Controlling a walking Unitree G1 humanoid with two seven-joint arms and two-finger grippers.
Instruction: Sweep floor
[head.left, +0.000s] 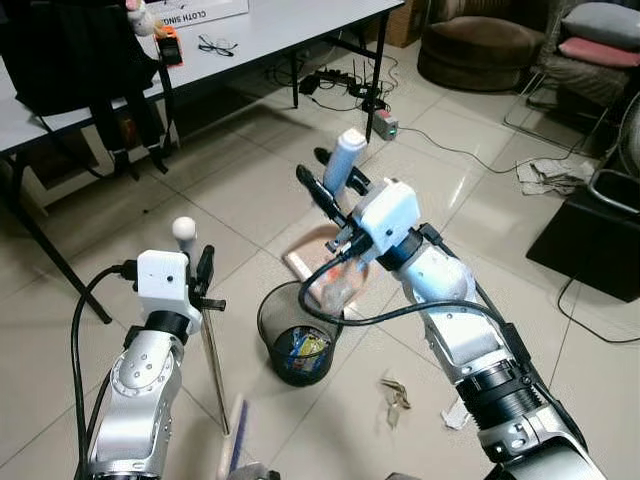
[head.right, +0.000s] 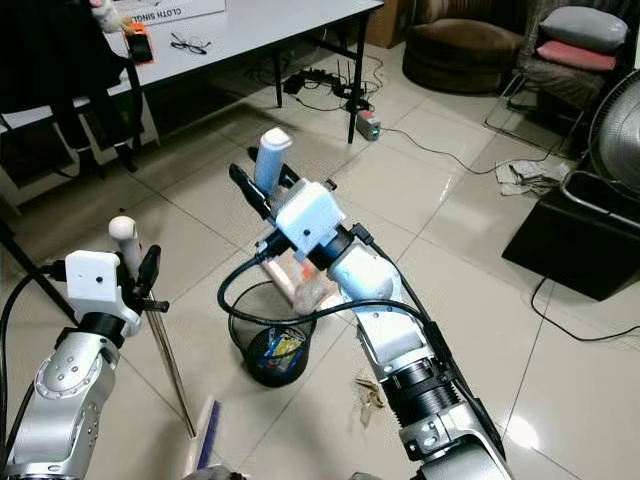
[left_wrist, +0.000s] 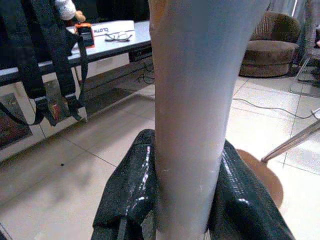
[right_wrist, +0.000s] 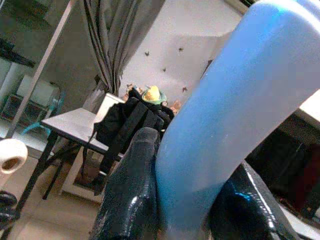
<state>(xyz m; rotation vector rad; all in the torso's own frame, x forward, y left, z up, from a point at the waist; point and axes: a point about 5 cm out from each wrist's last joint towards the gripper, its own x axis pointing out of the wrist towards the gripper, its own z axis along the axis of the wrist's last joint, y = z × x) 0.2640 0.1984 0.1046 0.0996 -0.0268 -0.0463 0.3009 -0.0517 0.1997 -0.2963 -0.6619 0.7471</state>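
- Nearest, the left gripper pinches the white plastic grip of the broom just under its white knob; the shaft slants down to the brush head resting on the tile floor at the lower edge of the eye views.
- Just beside the shaft stands a black mesh bin with colourful wrappers inside; open tile lies between bin and shaft.
- Crumpled scraps lie on the floor near the bin, under the right forearm.
- The right gripper clamps the blue handle of the dustpan; the tan pan is tilted over the bin's far rim, litter on it.
- Beyond, a wide stretch of bare tile runs to the white table, whose black legs mark the far and left edges.
- A power strip and cables trail across the floor by the table leg.
- To the right, a black box and a brown pouf bound the room.
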